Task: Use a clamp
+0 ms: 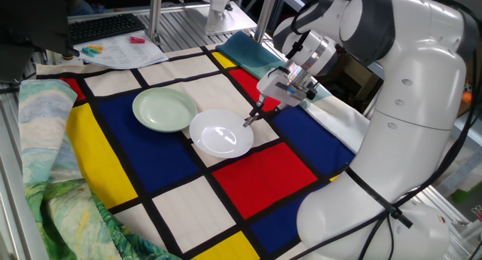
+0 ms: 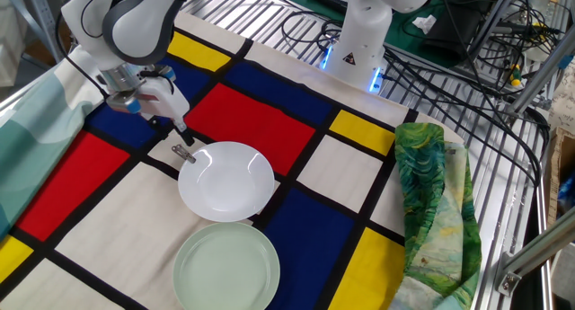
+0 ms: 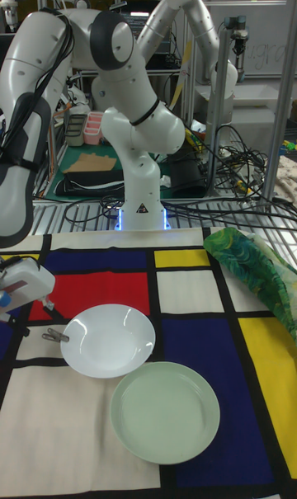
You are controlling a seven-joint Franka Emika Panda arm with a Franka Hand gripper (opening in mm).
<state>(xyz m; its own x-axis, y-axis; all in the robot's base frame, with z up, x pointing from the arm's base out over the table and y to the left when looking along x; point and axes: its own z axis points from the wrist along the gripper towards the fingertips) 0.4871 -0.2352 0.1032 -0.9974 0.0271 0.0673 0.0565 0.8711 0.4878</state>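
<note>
Colour-block cloth covers the counter [image 2: 269,121]. Fingers [image 2: 180,130] hang just above the clamp [image 2: 183,153]; they are open. Clamp is clipped onto the white plate [image 2: 225,181] rim, directly below the fingers, long axis pointing toward the plate.
</note>
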